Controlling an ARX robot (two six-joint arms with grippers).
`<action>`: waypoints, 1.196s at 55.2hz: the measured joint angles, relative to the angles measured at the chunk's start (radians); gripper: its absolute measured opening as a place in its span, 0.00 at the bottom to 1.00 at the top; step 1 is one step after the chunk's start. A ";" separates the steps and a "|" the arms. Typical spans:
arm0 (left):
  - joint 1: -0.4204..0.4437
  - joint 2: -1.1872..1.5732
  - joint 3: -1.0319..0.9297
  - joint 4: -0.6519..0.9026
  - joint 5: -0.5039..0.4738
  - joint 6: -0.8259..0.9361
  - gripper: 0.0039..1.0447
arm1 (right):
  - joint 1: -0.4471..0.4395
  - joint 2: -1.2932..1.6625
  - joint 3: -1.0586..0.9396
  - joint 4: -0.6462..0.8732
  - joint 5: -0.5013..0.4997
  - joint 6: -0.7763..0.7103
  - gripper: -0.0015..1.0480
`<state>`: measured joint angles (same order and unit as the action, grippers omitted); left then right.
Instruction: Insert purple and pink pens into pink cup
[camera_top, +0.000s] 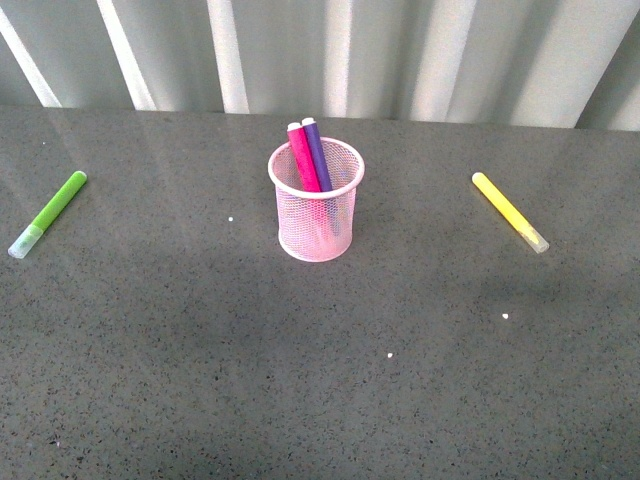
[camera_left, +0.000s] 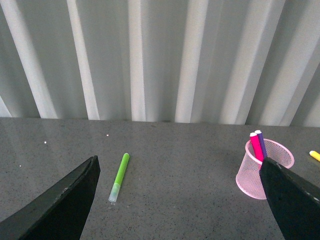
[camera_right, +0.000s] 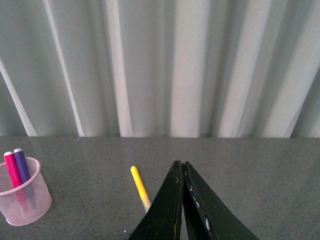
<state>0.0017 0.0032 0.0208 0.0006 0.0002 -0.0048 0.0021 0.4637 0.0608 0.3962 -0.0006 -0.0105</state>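
Note:
The pink cup (camera_top: 316, 205) stands upright at the middle of the grey table. The pink pen (camera_top: 302, 155) and the purple pen (camera_top: 317, 152) stand side by side inside it, leaning toward the back, ends above the rim. Neither arm shows in the front view. In the left wrist view my left gripper (camera_left: 180, 167) is open and empty, its jaws spread wide, with the cup (camera_left: 262, 171) and both pens by its right jaw. In the right wrist view my right gripper (camera_right: 181, 165) is shut and empty, raised above the table; the cup (camera_right: 24, 200) with the pens sits far off.
A lime-green marker (camera_top: 48, 214) lies on the table's left side and shows in the left wrist view (camera_left: 119, 177). A yellow marker (camera_top: 510, 212) lies on the right and shows in the right wrist view (camera_right: 140, 187). A ribbed grey wall (camera_top: 320, 50) backs the table.

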 joint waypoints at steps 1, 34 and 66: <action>0.000 0.000 0.000 0.000 0.000 0.000 0.94 | 0.000 -0.008 -0.002 -0.005 0.000 0.000 0.03; 0.000 0.000 0.000 0.000 0.000 0.000 0.94 | 0.000 -0.210 -0.044 -0.137 0.000 0.000 0.03; 0.000 -0.001 0.000 0.000 0.000 0.000 0.94 | 0.000 -0.459 -0.043 -0.394 0.001 0.002 0.03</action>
<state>0.0017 0.0025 0.0208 0.0006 -0.0002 -0.0048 0.0021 0.0044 0.0177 0.0021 0.0002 -0.0090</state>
